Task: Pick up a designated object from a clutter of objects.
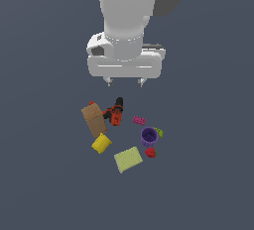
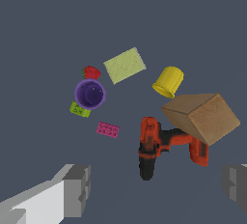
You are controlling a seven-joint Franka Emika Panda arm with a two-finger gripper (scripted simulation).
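Note:
The tan-brown box (image 1: 94,119) stands on the dark floor at the exterior view's left of the clutter, beside the orange-black drill (image 1: 116,111). In the wrist view the box (image 2: 201,117) partly covers the drill (image 2: 159,143). My gripper (image 1: 125,82) hangs open and empty well above the clutter, over the drill, with the box below and to the exterior view's left. Its fingers (image 2: 76,189) show wide apart in the wrist view.
A yellow container (image 1: 101,143), a yellow-green pad (image 1: 128,159), a purple cup (image 1: 149,136), a magenta brick (image 1: 139,120), a red strawberry (image 1: 150,152) and a small green piece (image 1: 158,132) lie around the box and drill.

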